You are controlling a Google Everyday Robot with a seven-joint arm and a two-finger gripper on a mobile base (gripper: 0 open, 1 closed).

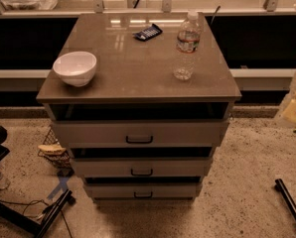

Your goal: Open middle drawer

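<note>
A grey-beige cabinet (138, 78) stands in the middle of the camera view with three stacked drawers. The middle drawer (103, 167) has a flat front and a small black bar handle (141, 172) at its centre. Its front sits in line with the other two and a dark strip of the interior shows above it. The taller top drawer (88, 133) is above it and the narrower bottom drawer (108, 191) is below it. My gripper is partly in view at the right edge.
On the cabinet top stand a white bowl (75, 67), a clear water bottle (186, 46) and a dark blue packet (147, 32). A wire basket (53, 153) sits on the floor at the left. Black stand legs (48, 214) and a black bar (289, 202) lie on the floor.
</note>
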